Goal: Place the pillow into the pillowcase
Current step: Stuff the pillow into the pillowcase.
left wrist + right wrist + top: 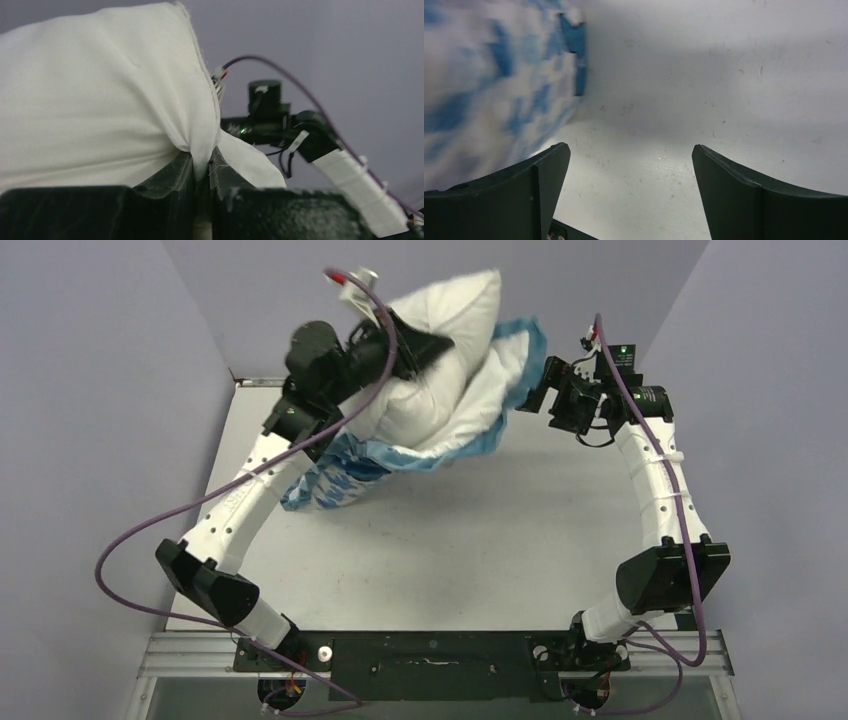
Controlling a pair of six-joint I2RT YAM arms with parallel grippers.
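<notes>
Left gripper point(202, 172) clamped on pillow point(90, 90) seam, pillow held up off table point(480, 540), lower part sitting in pillowcase point(335, 480). Right gripper point(629, 150) jaws apart, empty, just beside blue rim. I'd have right grab that rim, pull it over. Purple cable point(385, 320) across pillow could snag. Left arm point(240, 500) itself blocks that side.

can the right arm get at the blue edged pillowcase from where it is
Probably yes: the thin houndstooth fabric pillowcase with the blue ruffled edge sits right beside its open jaws, nothing between them.
</notes>
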